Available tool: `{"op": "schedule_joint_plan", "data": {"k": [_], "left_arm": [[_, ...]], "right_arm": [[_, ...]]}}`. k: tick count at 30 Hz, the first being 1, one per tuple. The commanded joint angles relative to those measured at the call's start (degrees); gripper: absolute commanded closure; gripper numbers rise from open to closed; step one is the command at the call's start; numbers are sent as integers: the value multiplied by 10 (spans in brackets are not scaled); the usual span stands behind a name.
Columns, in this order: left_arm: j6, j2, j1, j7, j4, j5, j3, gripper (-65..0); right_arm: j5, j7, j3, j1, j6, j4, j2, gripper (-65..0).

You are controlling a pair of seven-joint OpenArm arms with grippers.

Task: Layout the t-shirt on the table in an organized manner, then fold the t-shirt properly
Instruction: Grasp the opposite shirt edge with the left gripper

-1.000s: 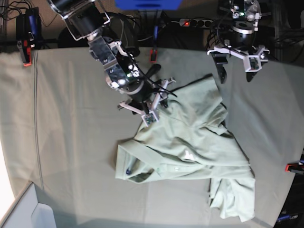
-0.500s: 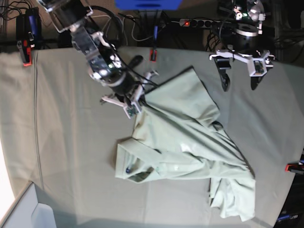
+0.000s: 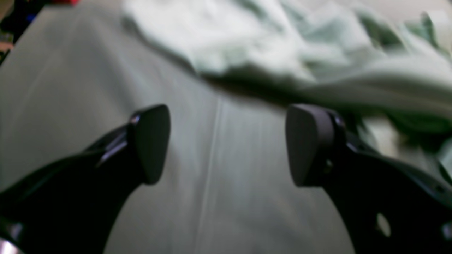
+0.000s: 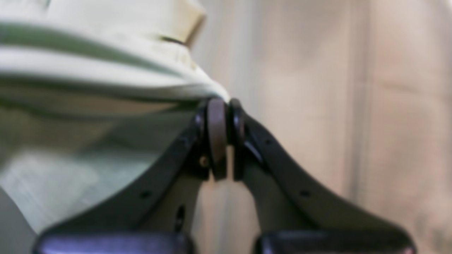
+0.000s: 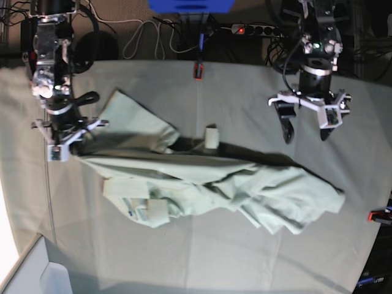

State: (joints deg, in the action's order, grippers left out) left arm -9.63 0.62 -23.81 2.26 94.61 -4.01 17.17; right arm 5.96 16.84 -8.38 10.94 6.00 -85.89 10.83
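The pale mint-green t-shirt [image 5: 214, 184] lies pulled out in a long creased band across the table [image 5: 153, 257]. My right gripper [image 5: 72, 146], at the base view's left, is shut on the shirt's edge. In the right wrist view its pads [image 4: 216, 137] are pressed together, with a fold of the t-shirt [image 4: 88, 70] pinched at their tips. My left gripper [image 5: 304, 133] hangs open over bare table cloth beyond the shirt's right part. In the left wrist view the left gripper [image 3: 227, 144] holds nothing, and the t-shirt [image 3: 282, 42] lies blurred ahead of it.
Red-orange clamps hold the table's back edge [image 5: 198, 70] and right edge [image 5: 380, 214]. A power strip [image 5: 251, 29] and cables lie behind the table. A pale bin corner [image 5: 37, 269] shows at the bottom left.
My right gripper has shut on the shirt's edge and dragged it far to the base view's left, stretching the bunched shirt into a long band. The left gripper has moved slightly, still open.
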Motion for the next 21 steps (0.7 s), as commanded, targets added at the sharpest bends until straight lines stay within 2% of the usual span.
{"op": "schedule_joint_plan", "data": {"k": [1,2,7,9,15,21], "left_arm": [[1,2,8,-5,9,-1,3,-494],[1,4,16,2,7,-1,3,-494],[5,7,65,12,-64,0,5,-494],[5,6,86,11,-106,-3,32,-494],[2,4,161,10,-202,-5,129,-495],[0,16,235,15,-256,-3,175,-495]], "right_arm": [[-3,-15,-20,-7,7,-11,6,0],[-3,-15,-35,-7,10,-11,6,0],[-5,-15,-85,-8,76,-11,2,0],[-5,-15,-95,-6,91,-11,1,0],[-6,-14,-97,-4,94,-7,3,0],[-6,-10,-97,-3,95,-6,3,0]]}}
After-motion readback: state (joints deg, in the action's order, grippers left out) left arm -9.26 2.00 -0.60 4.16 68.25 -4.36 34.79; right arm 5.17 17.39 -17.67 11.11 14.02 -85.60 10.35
